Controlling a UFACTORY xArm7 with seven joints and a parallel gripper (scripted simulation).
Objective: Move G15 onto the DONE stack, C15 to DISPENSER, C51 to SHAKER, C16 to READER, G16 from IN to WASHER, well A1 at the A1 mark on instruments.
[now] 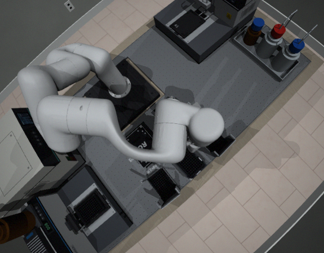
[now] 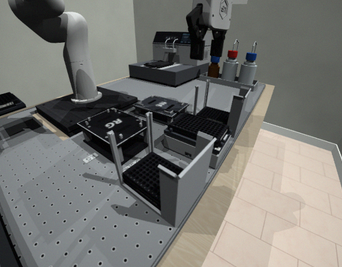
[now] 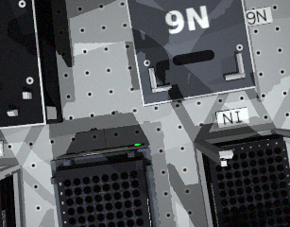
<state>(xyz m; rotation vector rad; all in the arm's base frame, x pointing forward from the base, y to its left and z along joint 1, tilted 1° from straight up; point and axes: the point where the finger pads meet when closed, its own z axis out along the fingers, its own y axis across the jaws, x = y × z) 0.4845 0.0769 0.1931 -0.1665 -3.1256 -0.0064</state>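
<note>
Black well plate, dotted with round wells, lower centre of wrist view; gripper fingers apart, holding nothing.

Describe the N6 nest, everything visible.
The N6 nest is a flat dark grey rectangular plate with a thin pale edge, raised slightly off the perforated deck. It bears white "N6" lettering, a dark oblong slot and two pale L-shaped corner locators. No plate sits on it. A small N6 label lies beside it.

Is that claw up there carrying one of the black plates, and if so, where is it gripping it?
Nothing is held. The gripper hangs open and empty, high above the deck.
</note>
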